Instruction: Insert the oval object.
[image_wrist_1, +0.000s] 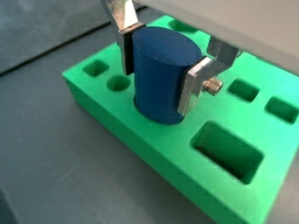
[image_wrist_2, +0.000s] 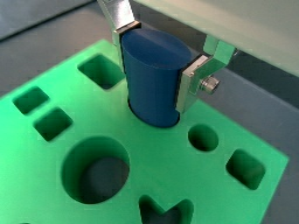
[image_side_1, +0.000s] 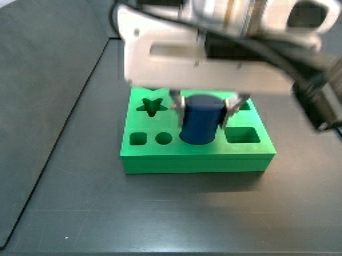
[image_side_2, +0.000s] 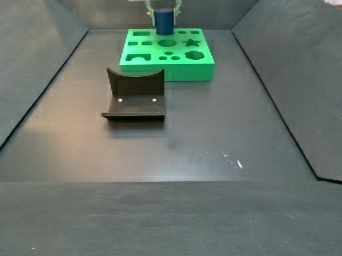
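Observation:
The blue oval peg stands upright with its lower end in a hole of the green block. My gripper is shut on the peg, one silver finger on each side. The peg and the gripper show the same way in both wrist views, above the green block. In a side view the peg rises from the middle of the block's near side under the gripper. In the other side view the peg and gripper stand at the block's far side.
The block has several other holes: a rectangular one, a large round one and a star. The dark fixture stands on the floor in front of the block. Dark walls close in the floor.

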